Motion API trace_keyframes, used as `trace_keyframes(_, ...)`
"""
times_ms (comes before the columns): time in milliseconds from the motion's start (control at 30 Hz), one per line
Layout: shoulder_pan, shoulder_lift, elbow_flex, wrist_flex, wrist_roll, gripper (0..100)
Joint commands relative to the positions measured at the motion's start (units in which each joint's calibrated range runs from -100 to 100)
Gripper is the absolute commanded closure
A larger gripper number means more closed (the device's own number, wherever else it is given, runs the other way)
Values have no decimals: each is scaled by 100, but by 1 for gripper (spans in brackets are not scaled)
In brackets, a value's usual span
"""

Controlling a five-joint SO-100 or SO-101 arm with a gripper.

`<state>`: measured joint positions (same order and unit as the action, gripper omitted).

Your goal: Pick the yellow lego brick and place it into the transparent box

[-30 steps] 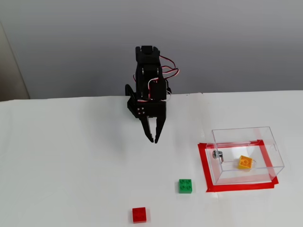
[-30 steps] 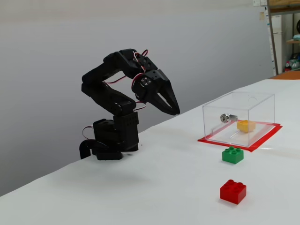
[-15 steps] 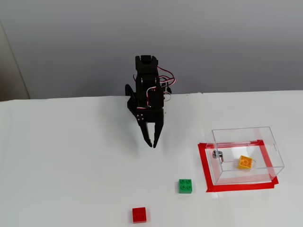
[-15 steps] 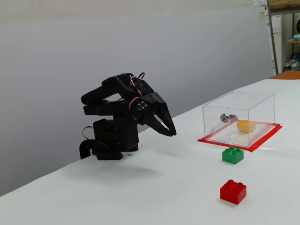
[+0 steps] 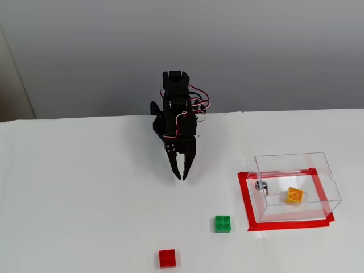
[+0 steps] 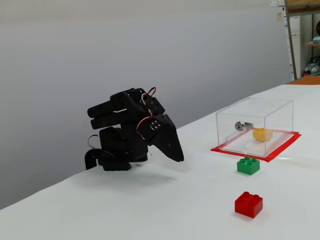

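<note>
And there it is: the yellow lego brick [image 5: 294, 195] lies on the floor of the transparent box [image 5: 327, 170], sitting a little skewed and near the middle, with the small metal fitting [image 5: 261, 185] on the box wall just to its left in this fixed view. From the side, in the other fixed view, the same brick [image 6: 262, 134] shows through the clear wall, flat on the bottom, inside the red tape border [image 6: 260, 156] that frames the box. So the placing looks done, by my reading! The arm [image 5: 177, 108] is folded low over its base, well apart from the box, and the gripper [image 5: 181, 173] points down at the bare white table [image 5: 85, 199] with nothing between its fingers; the tips are nearly together, only a thin slit showing between them. The green brick [image 5: 222, 223] sits just outside the tape's corner, and the red brick [image 5: 167, 258] lies further toward the camera, both untouched and apart from everything. What is left? Very little, I judge: the arm appears parked at rest, and the next move calls for nothing more than holding that pose clear of the box, so the clear walls are not nudged.
</note>
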<state>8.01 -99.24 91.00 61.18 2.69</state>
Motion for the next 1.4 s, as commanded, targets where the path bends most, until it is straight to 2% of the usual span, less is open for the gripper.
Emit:
trace_keyframes(0,38,-51,105,9,128,98)
trace_keyframes(300,16,-51,511,-61,112,98)
trace_keyframes(500,-6,-51,511,-61,-248,98)
trace_keyframes(1367,53,-51,511,-61,-263,98)
